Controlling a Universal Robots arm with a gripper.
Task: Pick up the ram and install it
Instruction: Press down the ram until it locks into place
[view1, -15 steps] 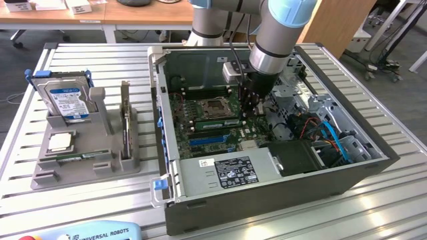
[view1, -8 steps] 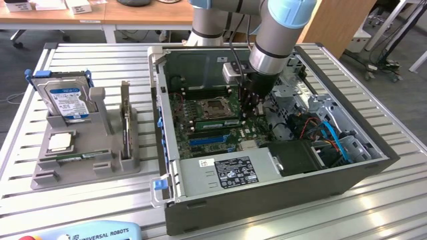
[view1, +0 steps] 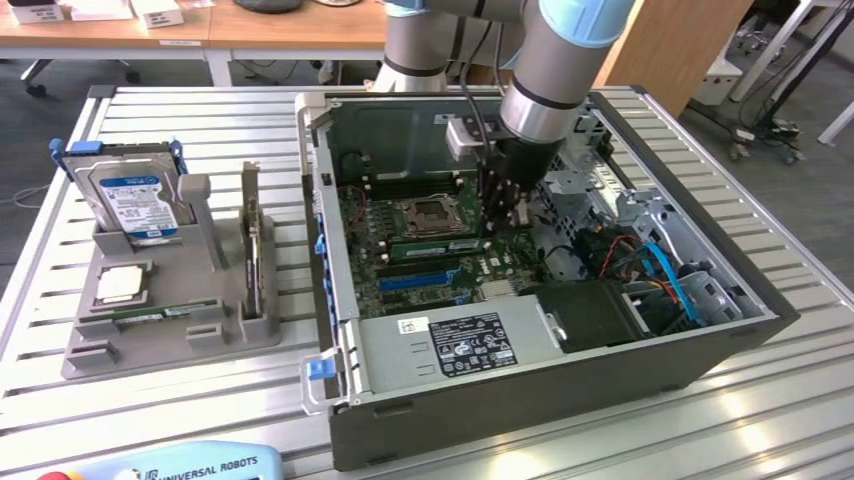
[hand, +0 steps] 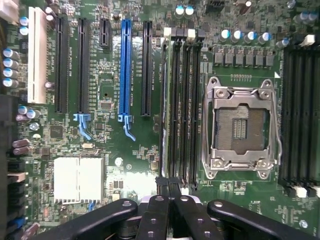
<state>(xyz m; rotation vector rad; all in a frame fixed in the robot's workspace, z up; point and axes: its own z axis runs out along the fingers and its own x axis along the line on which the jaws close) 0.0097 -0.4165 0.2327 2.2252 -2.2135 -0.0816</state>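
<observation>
The ram (view1: 434, 243) is a narrow green stick standing on edge on the side of its memory slot bank farthest from the empty processor socket (view1: 434, 212), inside the open computer case (view1: 534, 390). In the wrist view the ram (hand: 164, 100) shows edge-on as a thin strip beside the black memory slots (hand: 185, 100). My gripper (view1: 514, 213) reaches down into the case at the ram's end toward the exterior view's right. Seen from the wrist, the gripper (hand: 168, 186) is shut, its black fingertips (hand: 161, 192) pressed together right at that end. Whether they touch the stick I cannot tell.
A grey tray (view1: 174, 335) at the exterior view's left holds a hard drive (view1: 134, 195), an upright card (view1: 250, 230) and a square silver chip (view1: 120, 283). The power supply (view1: 454, 345) and cables (view1: 661, 270) crowd the case. A blue slot (hand: 125, 65) runs beside the ram.
</observation>
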